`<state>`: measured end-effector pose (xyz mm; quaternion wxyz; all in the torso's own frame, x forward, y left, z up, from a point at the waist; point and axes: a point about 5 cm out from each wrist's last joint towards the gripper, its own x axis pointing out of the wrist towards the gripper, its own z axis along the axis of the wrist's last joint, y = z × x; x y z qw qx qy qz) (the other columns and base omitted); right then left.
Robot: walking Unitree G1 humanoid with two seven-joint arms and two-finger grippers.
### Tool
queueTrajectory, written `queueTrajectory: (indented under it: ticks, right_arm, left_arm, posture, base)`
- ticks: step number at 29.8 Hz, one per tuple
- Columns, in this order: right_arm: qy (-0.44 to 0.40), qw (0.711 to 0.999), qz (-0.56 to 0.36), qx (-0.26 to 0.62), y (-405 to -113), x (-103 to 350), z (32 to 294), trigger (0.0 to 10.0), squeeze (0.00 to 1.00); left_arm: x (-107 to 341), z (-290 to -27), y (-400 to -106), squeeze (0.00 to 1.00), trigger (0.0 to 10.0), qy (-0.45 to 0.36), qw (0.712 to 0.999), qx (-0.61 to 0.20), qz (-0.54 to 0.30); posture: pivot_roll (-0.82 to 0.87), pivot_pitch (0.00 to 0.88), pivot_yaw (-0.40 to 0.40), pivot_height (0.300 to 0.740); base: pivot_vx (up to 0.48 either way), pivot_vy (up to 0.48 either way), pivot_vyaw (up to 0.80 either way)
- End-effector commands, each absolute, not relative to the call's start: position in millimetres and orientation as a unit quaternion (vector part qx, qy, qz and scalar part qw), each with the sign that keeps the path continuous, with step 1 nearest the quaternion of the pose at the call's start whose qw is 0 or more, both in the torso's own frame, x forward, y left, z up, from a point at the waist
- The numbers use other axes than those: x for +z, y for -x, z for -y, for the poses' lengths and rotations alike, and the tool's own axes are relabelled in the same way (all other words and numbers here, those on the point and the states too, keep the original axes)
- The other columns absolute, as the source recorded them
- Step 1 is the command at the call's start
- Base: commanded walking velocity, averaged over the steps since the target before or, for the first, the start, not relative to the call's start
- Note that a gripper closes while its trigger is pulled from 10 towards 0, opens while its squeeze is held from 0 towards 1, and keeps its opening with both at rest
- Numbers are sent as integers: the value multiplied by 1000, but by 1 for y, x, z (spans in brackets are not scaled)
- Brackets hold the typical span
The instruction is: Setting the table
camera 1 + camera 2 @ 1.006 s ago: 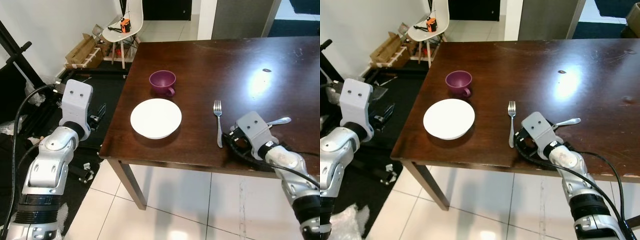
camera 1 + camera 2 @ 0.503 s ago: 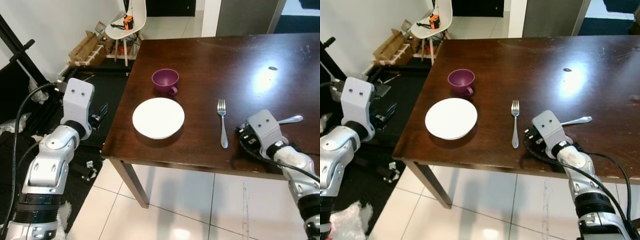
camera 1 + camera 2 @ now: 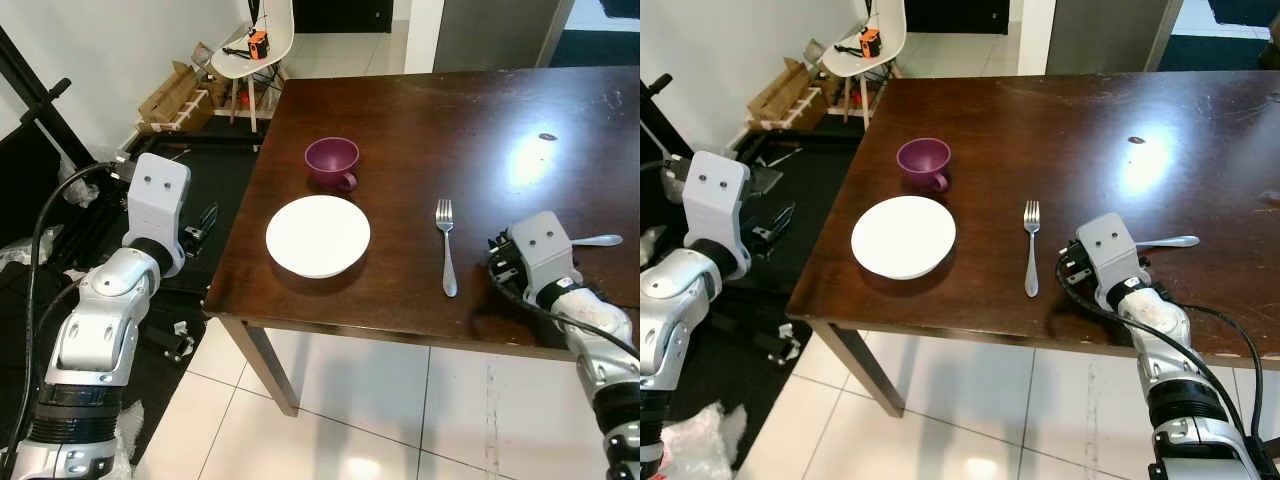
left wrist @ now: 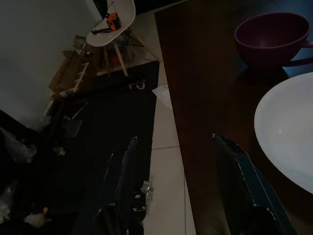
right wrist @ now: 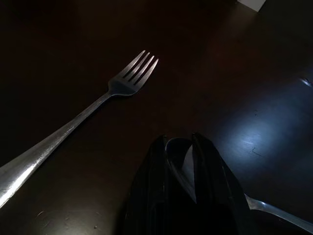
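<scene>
Two black fingers [image 5: 208, 161] of the right tool [image 5: 181, 147] pinch a spoon [image 3: 1168, 241], hiding its bowl.

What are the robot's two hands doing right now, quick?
Left gripper: open, holding nothing, off the table's edge near the white plate.
Right gripper: shut on the spoon, beside the fork.
</scene>
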<state>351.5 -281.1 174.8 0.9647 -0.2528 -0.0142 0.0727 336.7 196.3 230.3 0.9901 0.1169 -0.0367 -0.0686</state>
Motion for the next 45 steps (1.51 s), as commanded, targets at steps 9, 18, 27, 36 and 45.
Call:
queueTrajectory:
  ticks: [9, 18, 27, 36, 45]
  right_arm:
    - [91, 994, 56, -20, -362, 190, 287, 10000, 0]
    - [-73, 992, 92, -42, -379, 211, 279, 10000, 0]
    - [-98, 993, 60, -7, -385, 206, 262, 10000, 0]
    - [-36, 981, 189, 19, -378, 267, 256, 10000, 0]
    - [-64, 967, 248, -1, -363, 312, 271, 10000, 0]
  left_arm:
    - [222, -196, -338, 0, 10000, -115, 991, -69, 25]
    - [221, -192, -337, 0, 10000, -112, 991, -72, 25]
    - [219, -190, -336, 0, 10000, -108, 991, -75, 25]
    - [215, -186, -335, 0, 10000, -105, 991, -80, 21]
    - [213, -182, -336, 0, 10000, -101, 991, -84, 20]
  posture:
    - [70, 116, 253, 740]
    - [74, 113, 244, 740]
    - [71, 119, 238, 740]
    - [60, 125, 241, 740]
    - [47, 126, 239, 740]
  base:
    - [0, 0, 0]
    - [0, 0, 0]
    - [0, 0, 0]
    - [0, 0, 0]
    - [0, 0, 0]
